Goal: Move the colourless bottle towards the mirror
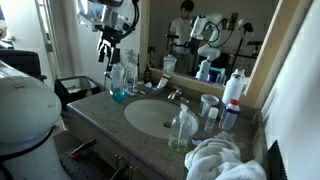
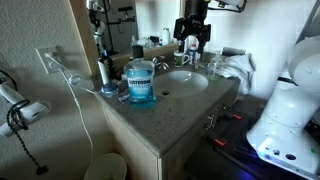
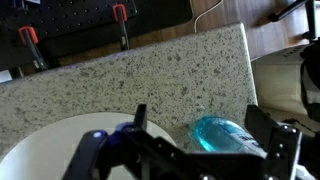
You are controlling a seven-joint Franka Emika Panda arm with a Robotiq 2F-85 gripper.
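Two fingers of the pincer [image 3: 196, 112] stand wide apart in the wrist view, and nothing is between them. Under them are the speckled worktop [image 3: 150, 70], a part of the white sink [image 3: 60, 140] and the bottle with blue liquid [image 3: 225, 135]. In an exterior view the pincer [image 1: 108, 55] hangs high over the bottle with blue liquid [image 1: 118, 85], at the end of the worktop far from the towel [image 1: 215, 160]. The colourless bottle [image 1: 180, 130] stands upright at the front rim of the sink, near this towel and well apart from the pincer. The mirror [image 1: 225, 35] covers the wall behind the sink, so the bottle must go across the basin, away from the front edge. Probably the pincer is open and high so that it can pass over the other bottles without knocking them; the approach to the colourless bottle is not yet begun.
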